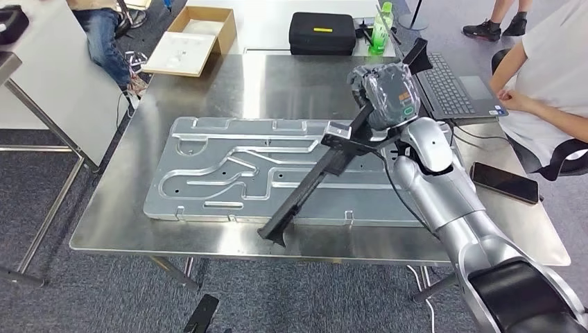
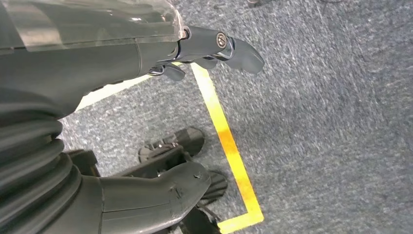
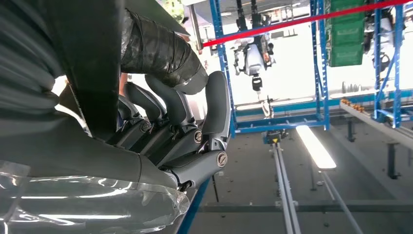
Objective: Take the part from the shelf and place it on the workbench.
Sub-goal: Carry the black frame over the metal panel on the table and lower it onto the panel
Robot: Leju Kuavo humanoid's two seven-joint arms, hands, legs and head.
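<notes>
Part (image 1: 315, 182) gripped in my right hand (image 1: 387, 94) fingers; I'd lower it flat onto the bench (image 1: 132, 208), left hand (image 2: 195, 48) empty, fingers apart.

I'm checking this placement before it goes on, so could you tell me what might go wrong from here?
The long black part, held near one end by the right hand, slants down with its far tip at the workbench's front edge; it could pivot or slide off. It may scrape the grey grooved panel. The laptop and phone lie near the arm.
</notes>
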